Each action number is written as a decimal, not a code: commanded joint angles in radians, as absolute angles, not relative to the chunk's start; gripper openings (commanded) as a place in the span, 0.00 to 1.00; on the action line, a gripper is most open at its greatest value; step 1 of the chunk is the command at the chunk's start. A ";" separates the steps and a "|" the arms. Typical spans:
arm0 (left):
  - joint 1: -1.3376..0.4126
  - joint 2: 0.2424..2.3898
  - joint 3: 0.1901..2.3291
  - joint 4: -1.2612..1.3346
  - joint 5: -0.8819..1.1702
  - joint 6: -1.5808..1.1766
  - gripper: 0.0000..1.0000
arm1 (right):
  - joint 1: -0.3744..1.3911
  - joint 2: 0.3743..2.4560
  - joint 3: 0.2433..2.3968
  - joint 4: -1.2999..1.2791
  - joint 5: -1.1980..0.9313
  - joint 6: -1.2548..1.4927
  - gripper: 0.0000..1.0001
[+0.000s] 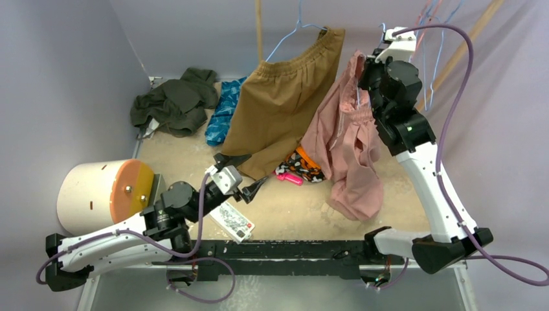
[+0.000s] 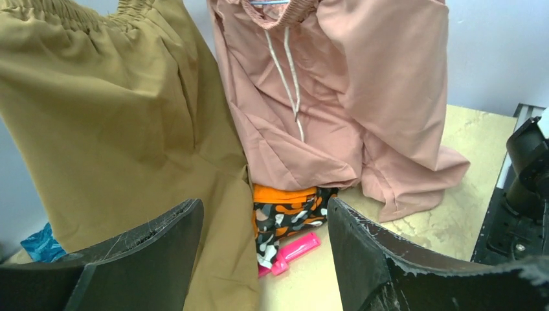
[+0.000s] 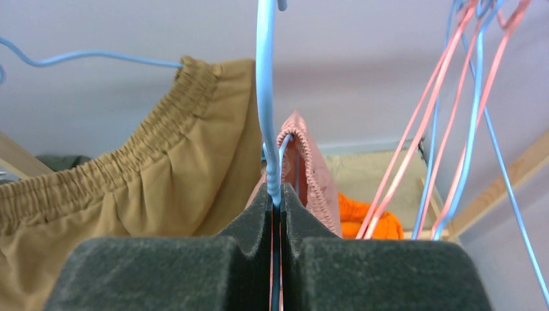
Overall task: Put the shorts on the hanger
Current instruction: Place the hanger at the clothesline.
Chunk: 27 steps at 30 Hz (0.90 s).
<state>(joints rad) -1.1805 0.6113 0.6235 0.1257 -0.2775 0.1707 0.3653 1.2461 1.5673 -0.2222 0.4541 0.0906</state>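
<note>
Top external view — nearest, the left tool [image 1: 257,167] sits well above the surface [image 1: 285,210], jaws spread wide and holding nothing, facing the shorts [image 1: 346,139] but apart from them. Beyond it the pink shorts hang draped, hems resting on the surface, beside tan-brown shorts [image 1: 278,110]. Farthest and highest, the right tool [image 3: 276,202] is pinched tight on the hanger [image 3: 267,116] wire — the pink waistband sits just behind its fingertips, wire running into it.

A robot lab test cell: plain lilac walls [image 1: 65,65] box in the bench [image 1: 285,210]. Two cabled arms [image 1: 430,188] are bolted along the bench's near edge.
</note>
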 commanded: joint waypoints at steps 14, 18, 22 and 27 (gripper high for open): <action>-1.184 0.473 0.476 0.238 -0.348 0.070 0.69 | 0.294 1.247 1.569 0.185 0.329 -0.016 0.00; -1.184 0.471 0.474 0.239 -0.353 0.060 0.69 | 0.257 1.248 1.546 0.253 0.260 -0.017 0.00; -1.184 0.471 0.476 0.228 -0.351 0.066 0.69 | 0.204 1.263 1.542 0.289 0.188 0.004 0.00; -1.184 0.472 0.476 0.218 -0.364 0.075 0.69 | 0.166 1.295 1.556 0.313 0.151 0.028 0.00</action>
